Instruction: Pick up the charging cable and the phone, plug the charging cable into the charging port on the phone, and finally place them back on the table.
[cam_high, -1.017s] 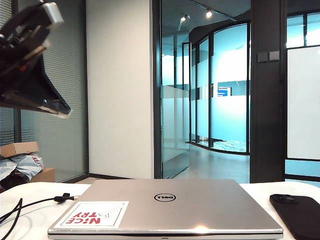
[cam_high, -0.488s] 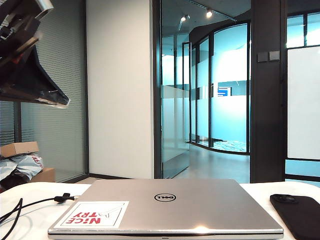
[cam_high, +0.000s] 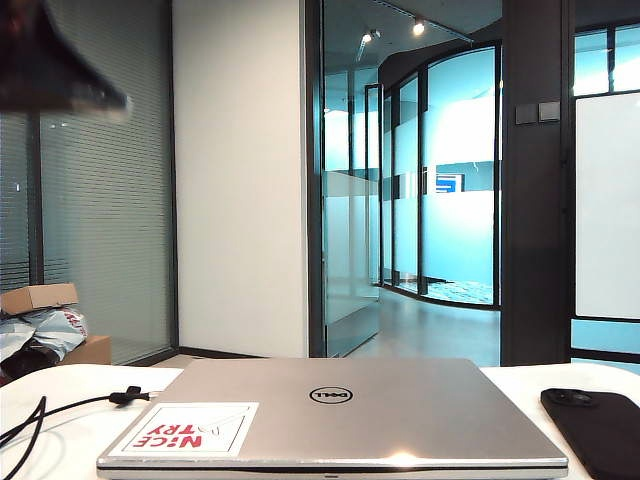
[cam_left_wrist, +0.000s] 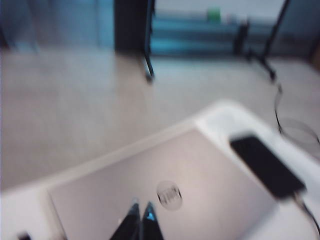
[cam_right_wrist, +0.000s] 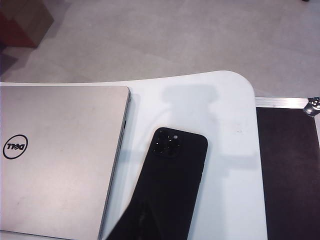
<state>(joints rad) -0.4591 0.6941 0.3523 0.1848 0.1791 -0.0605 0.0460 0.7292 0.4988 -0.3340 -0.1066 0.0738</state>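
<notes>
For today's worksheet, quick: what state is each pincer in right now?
Left pincer: closed, holding nothing, above the laptop.
Right pincer: closed; holds nothing, the phone lies on the table.

Closed silver Dell laptop (cam_high: 331, 415), red-lettered sticker (cam_high: 185, 428), cardboard box (cam_high: 38, 297)

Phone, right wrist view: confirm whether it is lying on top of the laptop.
No. The phone lies camera side up on the table beside the laptop, clear of its edge.

Cable (cam_high: 60, 408) left of laptop (cam_high: 330, 410); phone (cam_high: 598, 428) right.
</notes>
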